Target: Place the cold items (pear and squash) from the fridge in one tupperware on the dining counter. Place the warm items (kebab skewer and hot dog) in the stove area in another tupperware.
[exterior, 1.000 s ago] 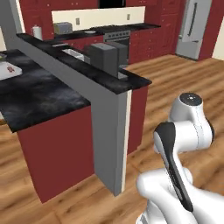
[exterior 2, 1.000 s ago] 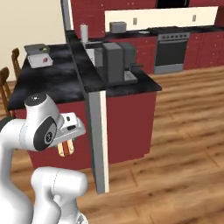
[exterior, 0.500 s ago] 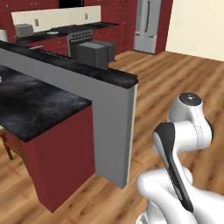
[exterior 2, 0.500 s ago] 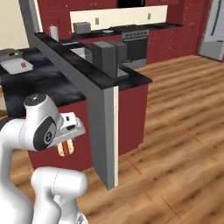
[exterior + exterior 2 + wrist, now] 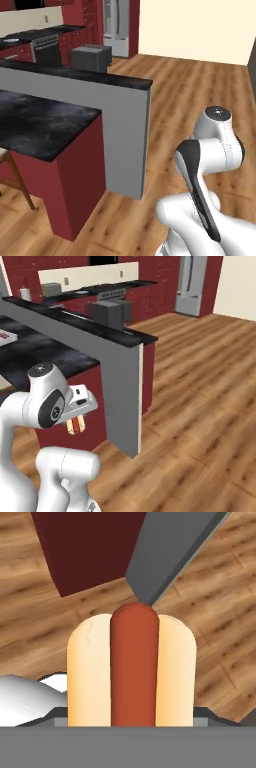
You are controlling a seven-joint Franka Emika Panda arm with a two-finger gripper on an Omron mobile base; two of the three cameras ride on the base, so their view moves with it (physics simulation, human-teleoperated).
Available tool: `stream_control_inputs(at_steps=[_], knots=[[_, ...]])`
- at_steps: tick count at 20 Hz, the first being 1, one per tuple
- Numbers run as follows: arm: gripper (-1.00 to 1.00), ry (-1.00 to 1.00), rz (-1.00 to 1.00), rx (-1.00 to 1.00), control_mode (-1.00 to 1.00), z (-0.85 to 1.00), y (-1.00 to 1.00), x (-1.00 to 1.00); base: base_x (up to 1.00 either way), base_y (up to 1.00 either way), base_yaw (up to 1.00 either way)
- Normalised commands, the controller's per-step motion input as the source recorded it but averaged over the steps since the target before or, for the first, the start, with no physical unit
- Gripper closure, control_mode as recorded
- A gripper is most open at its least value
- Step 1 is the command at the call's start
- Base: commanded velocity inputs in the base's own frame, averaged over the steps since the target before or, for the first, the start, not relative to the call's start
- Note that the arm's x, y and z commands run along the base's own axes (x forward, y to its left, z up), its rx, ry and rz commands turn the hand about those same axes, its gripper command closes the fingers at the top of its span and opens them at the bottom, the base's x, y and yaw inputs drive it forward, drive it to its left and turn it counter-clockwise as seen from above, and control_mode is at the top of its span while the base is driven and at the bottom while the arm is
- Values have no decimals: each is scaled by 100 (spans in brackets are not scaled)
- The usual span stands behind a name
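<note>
Hand view: tool (image 5: 131, 724) clamped on hot dog (image 5: 132, 669) above wood floor (image 5: 40, 622).

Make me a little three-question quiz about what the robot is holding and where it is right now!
1. True or false: the gripper holds a hot dog.
2. What floor is under the robot? A) tiles B) wood C) carpet
3. Fill in: the dining counter top is glossy ____.

Key: 1 true; 2 B; 3 black.
</note>
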Motion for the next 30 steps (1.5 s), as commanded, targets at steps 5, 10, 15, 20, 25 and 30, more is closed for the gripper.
stream_control_inputs(at_steps=[5,10,15,20,25,30], knots=[[100,0,0,0,100,0,0,0,-46,100,-30],[100,0,0,0,100,0,0,0,-28,100,-35],[100,0,0,0,100,0,0,0,-19,100,-39],[100,0,0,0,100,0,0,0,-26,100,-39],[100,0,0,0,100,0,0,0,-48,100,-37],[100,0,0,0,100,0,0,0,-39,100,-32]])
